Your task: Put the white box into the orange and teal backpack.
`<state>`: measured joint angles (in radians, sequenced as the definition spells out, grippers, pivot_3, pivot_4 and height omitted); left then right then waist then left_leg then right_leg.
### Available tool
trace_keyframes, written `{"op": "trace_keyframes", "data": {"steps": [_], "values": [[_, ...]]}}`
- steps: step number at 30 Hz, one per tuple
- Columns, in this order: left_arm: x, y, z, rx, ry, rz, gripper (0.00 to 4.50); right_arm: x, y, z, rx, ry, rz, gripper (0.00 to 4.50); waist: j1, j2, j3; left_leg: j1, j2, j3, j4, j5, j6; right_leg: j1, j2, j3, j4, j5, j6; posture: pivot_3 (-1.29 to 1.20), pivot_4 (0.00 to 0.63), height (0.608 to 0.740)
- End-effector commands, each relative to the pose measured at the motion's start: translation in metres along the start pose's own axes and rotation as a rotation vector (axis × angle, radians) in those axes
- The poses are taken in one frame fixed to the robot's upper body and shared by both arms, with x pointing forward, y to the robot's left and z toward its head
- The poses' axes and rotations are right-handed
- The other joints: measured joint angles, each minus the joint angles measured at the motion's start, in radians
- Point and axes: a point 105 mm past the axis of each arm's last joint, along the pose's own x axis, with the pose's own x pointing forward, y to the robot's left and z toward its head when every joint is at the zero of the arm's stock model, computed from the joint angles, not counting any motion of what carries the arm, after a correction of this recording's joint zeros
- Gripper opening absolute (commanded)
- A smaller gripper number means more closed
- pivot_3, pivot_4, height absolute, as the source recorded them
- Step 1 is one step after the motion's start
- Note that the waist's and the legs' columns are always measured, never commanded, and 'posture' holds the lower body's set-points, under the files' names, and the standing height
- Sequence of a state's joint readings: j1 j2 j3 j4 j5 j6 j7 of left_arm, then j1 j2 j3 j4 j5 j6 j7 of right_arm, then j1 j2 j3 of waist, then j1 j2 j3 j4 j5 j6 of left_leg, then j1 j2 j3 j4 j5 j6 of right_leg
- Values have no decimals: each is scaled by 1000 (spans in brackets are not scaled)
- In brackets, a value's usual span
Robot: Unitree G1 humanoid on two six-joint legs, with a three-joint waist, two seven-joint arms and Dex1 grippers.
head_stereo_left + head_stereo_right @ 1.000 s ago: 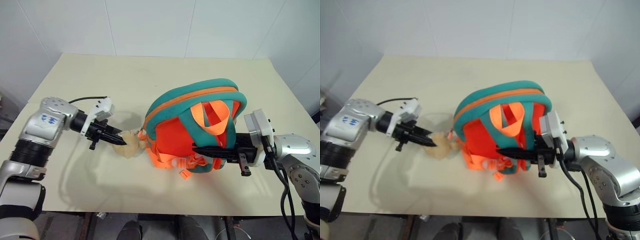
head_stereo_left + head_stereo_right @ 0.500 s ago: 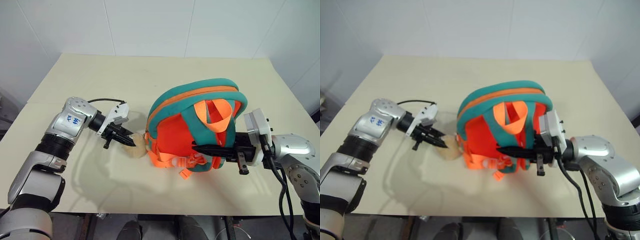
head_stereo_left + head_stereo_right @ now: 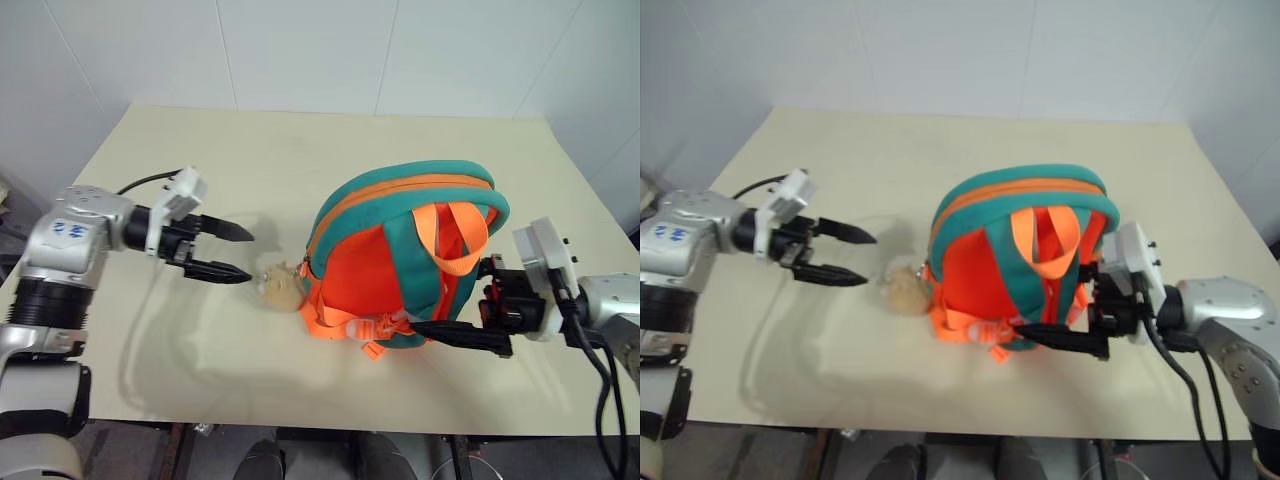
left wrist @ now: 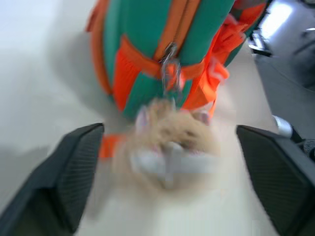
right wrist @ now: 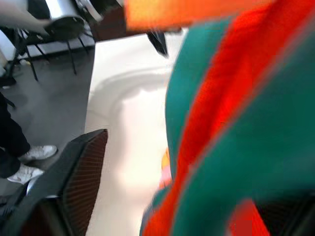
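Upright orange and teal backpack on table, plush beside it.

One orange and teal backpack, one plush toy, one table.

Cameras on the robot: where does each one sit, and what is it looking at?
Left eye and right eye views: on the head, looking forward and down at the table, the orange and teal backpack, its plush toy and both arms.
Left wrist view: on the left arm, looking between the open left tool fingers at the toy and backpack.
Right wrist view: on the right arm, close against the backpack; one right tool finger shows.
Shared: all see the backpack.
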<state>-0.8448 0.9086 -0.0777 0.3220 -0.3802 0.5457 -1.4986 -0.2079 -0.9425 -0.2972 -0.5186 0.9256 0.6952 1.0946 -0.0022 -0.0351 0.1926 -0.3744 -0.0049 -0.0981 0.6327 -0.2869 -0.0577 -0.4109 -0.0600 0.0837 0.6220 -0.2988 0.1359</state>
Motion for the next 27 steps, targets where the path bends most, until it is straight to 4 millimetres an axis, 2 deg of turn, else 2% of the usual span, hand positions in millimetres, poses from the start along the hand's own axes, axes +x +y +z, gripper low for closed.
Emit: {"op": "trace_keyframes", "data": {"steps": [1, 6, 10, 15, 22, 27], "values": [[-17, 2, 3, 21, -16, 64, 4479, -17, 5, 5, -38, 50, -6, 4498, 4, 0, 0, 0, 0, 0, 0, 0, 0, 1, 0, 0, 0, 0, 0, 0, 150, 740], [-36, 9, -4, 13, -48, 159, 4479, -62, -16, -9, -46, 191, -145, 4498, 1, 0, 0, 0, -1, 1, 2, 0, 0, 2, 0, 0, 0, 0, 0, 0, 150, 740], [-46, 4, 1, 108, -199, 186, 4479, -92, -29, -10, -74, 205, -248, 4498, -3, 0, 0, 2, 0, 2, 2, 0, 0, 2, 0, 1, 0, 0, 0, 0, 150, 740], [-56, -13, 13, 233, -407, 152, 4479, -115, -47, -2, -145, 146, -346, 4498, -3, 0, 0, 3, 1, 3, 2, 0, 0, 2, 0, 2, 2, 0, 0, 0, 150, 740], [-71, -14, -1, 252, -377, 191, 4479, -133, -61, 11, -215, 57, -407, 4498, -3, 0, 0, 4, 0, 3, 2, 0, 0, 2, 0, 2, 2, 0, 0, 0, 150, 740], [-80, -18, 5, 274, -363, 199, 4479, -138, -64, 16, -235, 53, -414, 4498, -3, 0, 0, 3, 0, 3, 1, 0, 0, 2, -1, 2, 1, 0, 0, 0, 150, 740]]}}
